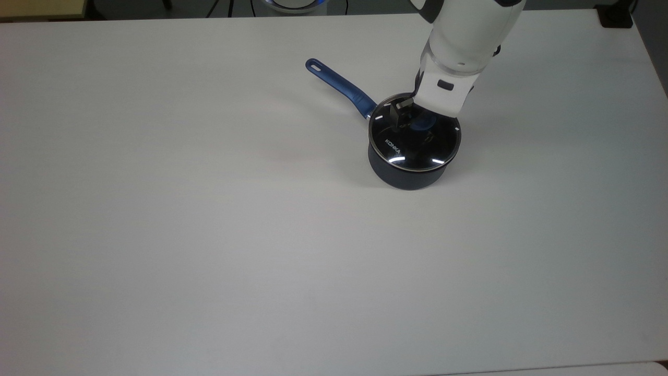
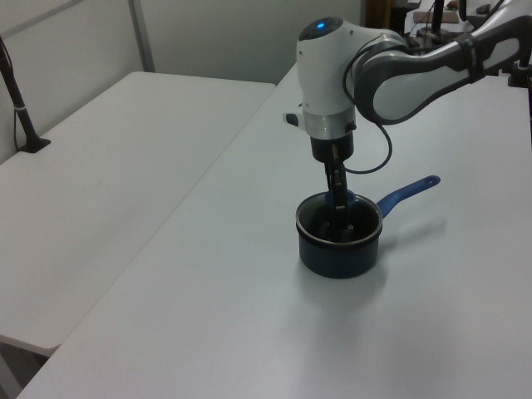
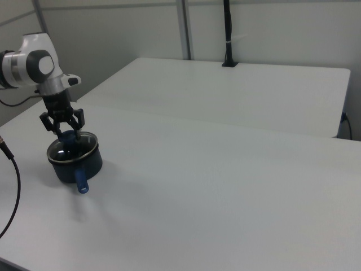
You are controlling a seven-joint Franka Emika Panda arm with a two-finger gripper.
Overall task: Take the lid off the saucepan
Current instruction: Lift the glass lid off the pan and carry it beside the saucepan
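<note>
The dark saucepan [image 1: 404,180] stands on the white table [image 1: 209,209], its blue handle [image 1: 339,83] pointing toward the top view's upper left. The glass lid [image 1: 412,151] with white KONKA lettering is slightly above its rim. The blue knob [image 1: 422,124] is partly covered by the arm. My gripper [image 1: 412,121] hangs straight down over the lid's centre. In the right view my gripper [image 3: 67,131] is closed on the knob [image 3: 67,137]. The left view shows the saucepan [image 2: 337,258] with my gripper [image 2: 339,204] reaching down to the lid.
A second white table [image 3: 254,84] adjoins this one and carries a black post [image 3: 228,34]. The same post [image 2: 21,108] appears at the left view's left edge. A black cable [image 3: 11,186] hangs near the right view's left edge. A black block [image 1: 616,15] sits at the table's far corner.
</note>
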